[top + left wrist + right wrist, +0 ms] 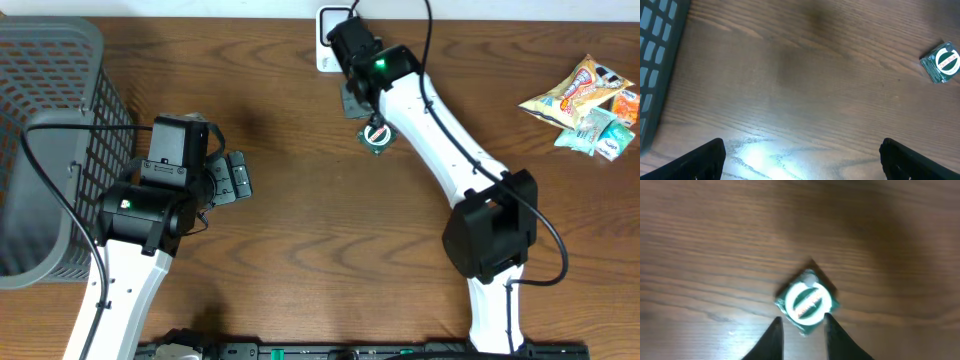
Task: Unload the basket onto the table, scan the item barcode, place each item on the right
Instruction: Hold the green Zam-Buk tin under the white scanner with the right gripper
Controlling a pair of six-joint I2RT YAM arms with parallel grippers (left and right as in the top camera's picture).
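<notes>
**A:** Entry one, green packet (807, 300). Where is it?

**B:** It lies flat on the wooden table (700, 235) with its round label up. It sits just ahead of the right gripper (801, 321), its near corner at the mouth of the gap.

**A:** Right jaws?

**B:** Narrowly parted, with bare wood showing between them. They do not appear to pinch the packet, though one fingertip (829, 319) sits at its edge, so I cannot rule out contact.

**A:** Left gripper (802, 145)?

**B:** Jaws spread wide with nothing between them. The packet lies well apart from them, far ahead and to the right.

**A:** Scanner?

**B:** A white device (326, 45) sits beyond the right jaws at the table's far edge, partly covered by the arm. I cannot tell whether it is the reader.

**A:** Barcode?

**B:** None shows on the upturned face.

**A:** Other stock?

**B:** A grey basket (50, 100) beside the left arm, and snack packets (590, 105) well away from both grippers.

**A:** Status?

**B:** My judgement is that nothing shows a scan being made. The packet rests on the table and is presented to no reader. What seems left is to grip it, lift it, and turn the coded face toward the reader.
</notes>
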